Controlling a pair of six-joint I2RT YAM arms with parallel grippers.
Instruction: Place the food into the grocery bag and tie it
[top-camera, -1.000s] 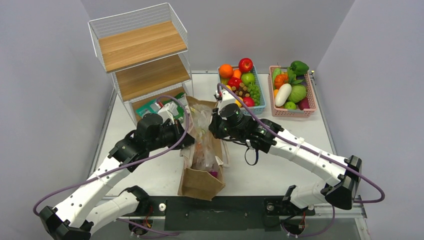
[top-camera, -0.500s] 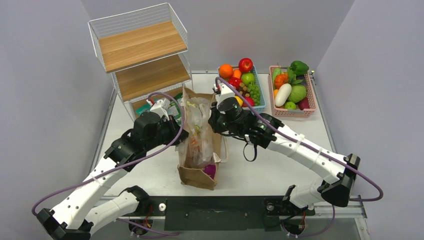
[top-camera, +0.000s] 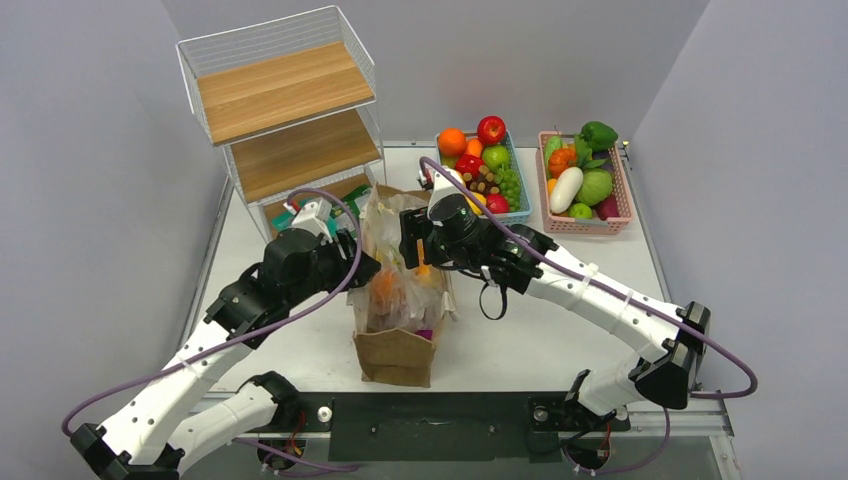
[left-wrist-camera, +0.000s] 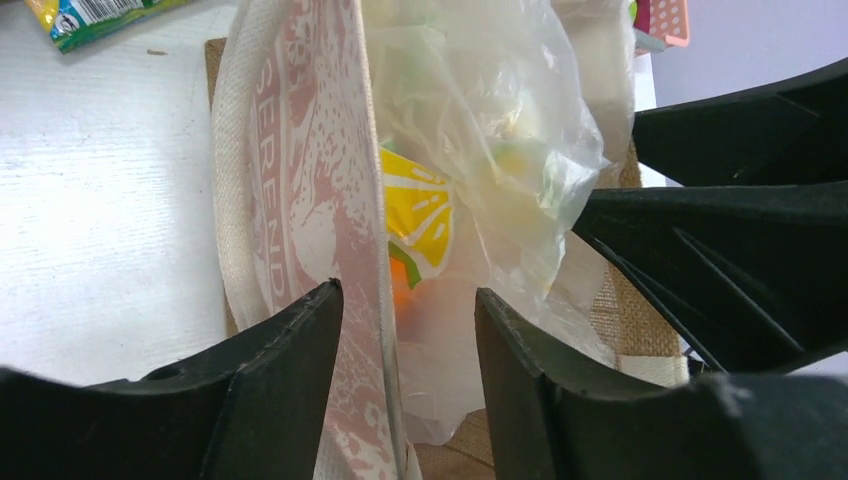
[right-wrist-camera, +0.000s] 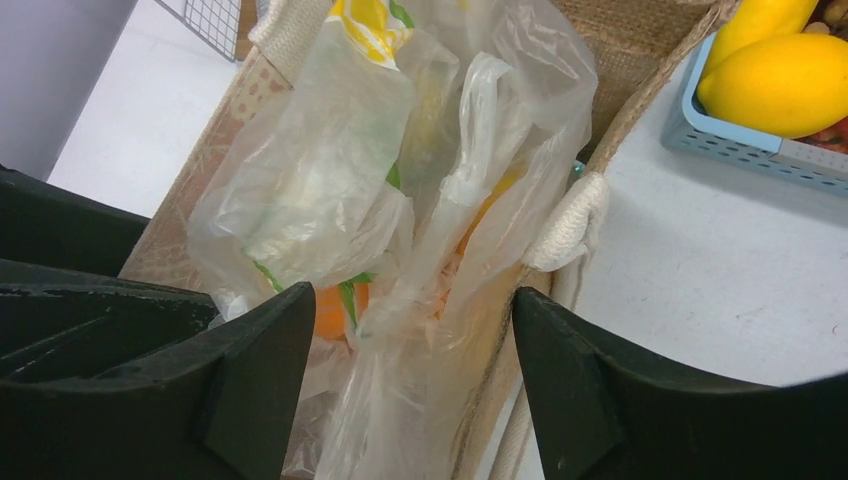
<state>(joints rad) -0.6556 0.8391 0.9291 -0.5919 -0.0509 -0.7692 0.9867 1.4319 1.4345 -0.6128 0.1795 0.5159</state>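
Both pairs of fingers, shut a second ago, now stand apart. The left gripper (left-wrist-camera: 405, 300) is part open and the right gripper (right-wrist-camera: 410, 310) wide, and neither pinches anything. The bag (top-camera: 400, 270) they were pulling is let go and slumps lower in the brown tote (top-camera: 395, 355) on the worktop (top-camera: 510, 350), its plastic loose between the fingers. Orange fruit (right-wrist-camera: 335, 312) shows inside it. Packing looks done. I cannot tell whether a knot holds.

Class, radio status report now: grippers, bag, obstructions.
Left gripper open, right gripper open, straddling grocery bag. Bag in brown tote, orange fruit inside. Tote's side edge within left gripper's gap.
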